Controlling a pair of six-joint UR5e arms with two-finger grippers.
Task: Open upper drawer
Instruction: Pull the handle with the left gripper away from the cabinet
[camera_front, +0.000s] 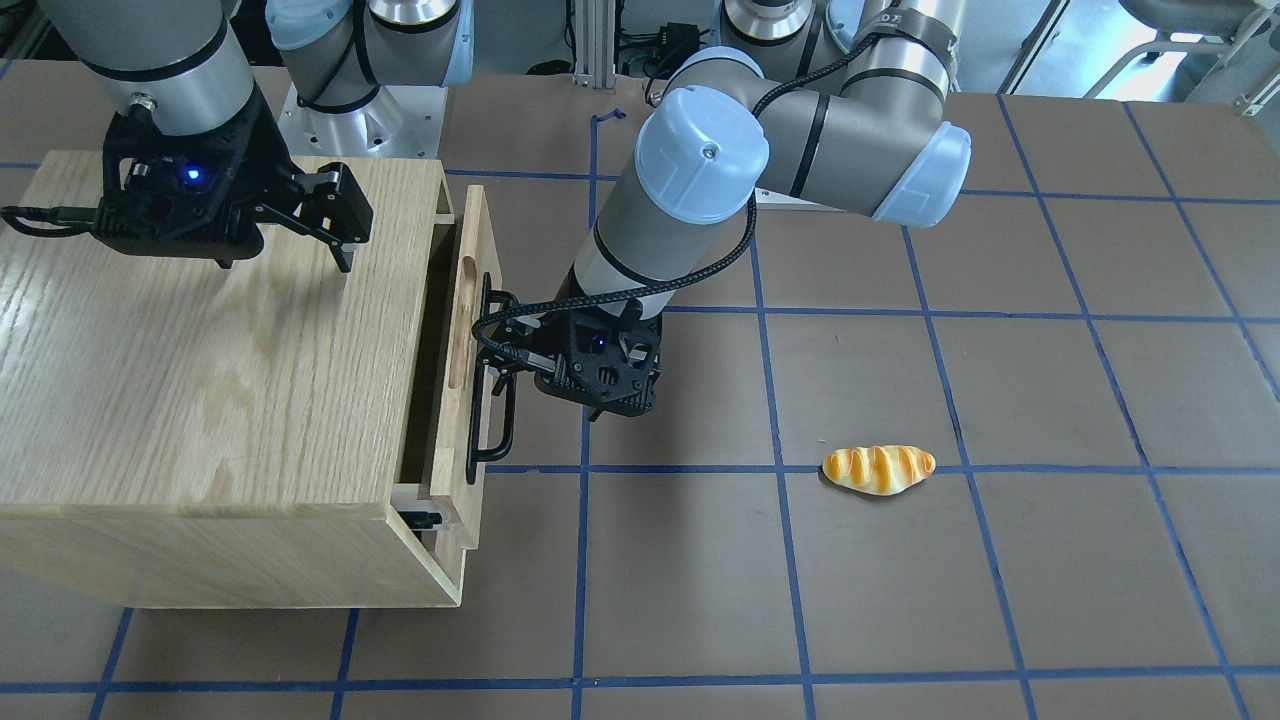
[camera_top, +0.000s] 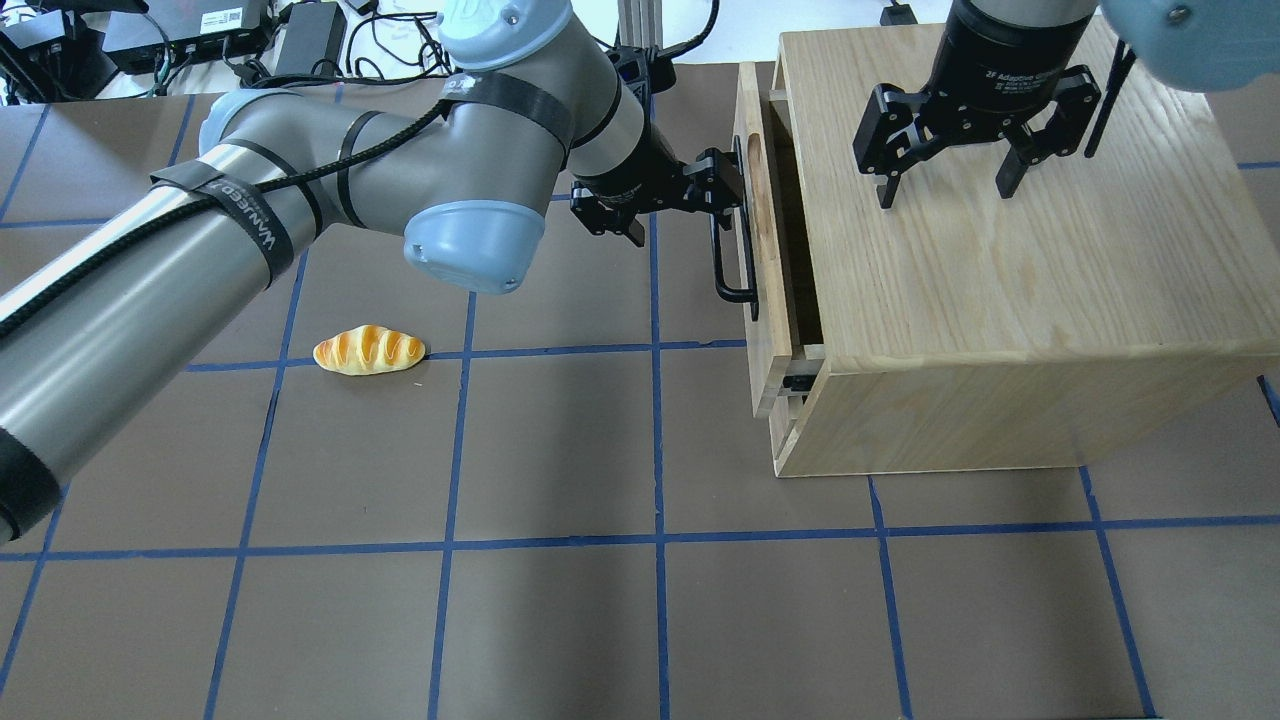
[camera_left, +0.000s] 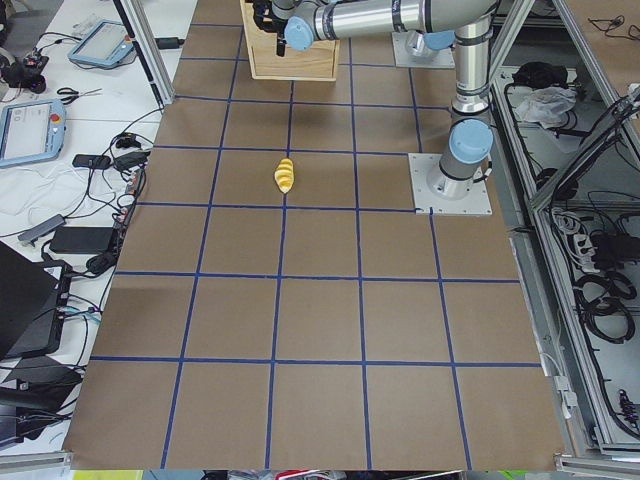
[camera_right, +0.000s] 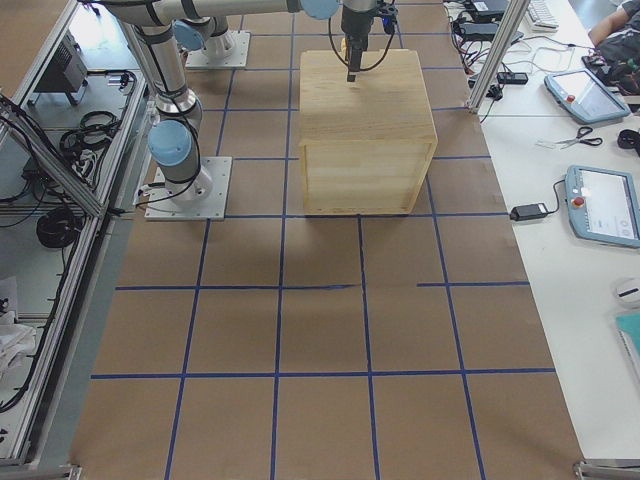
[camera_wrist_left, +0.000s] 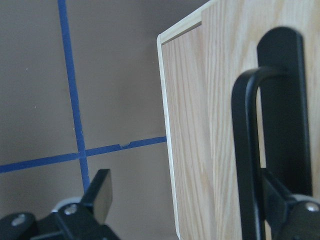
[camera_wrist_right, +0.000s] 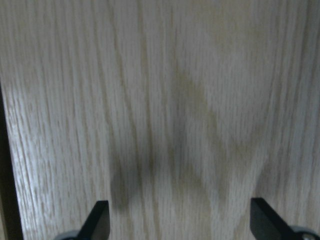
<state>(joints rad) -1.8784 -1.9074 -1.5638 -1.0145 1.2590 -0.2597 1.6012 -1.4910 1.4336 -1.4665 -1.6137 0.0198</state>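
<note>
The upper drawer of the light oak cabinet stands pulled out a little, with a dark gap behind its slotted front panel. Its long black bar handle faces the table's middle. My left gripper is at the handle's far half. In the left wrist view the fingers stand wide apart, open, with the handle bar between them, close to the right finger. My right gripper is open and empty, just above the cabinet top.
A toy bread roll lies on the brown mat with blue tape lines, apart from the cabinet; it also shows in the overhead view. The plain lower front panel sits below the drawer.
</note>
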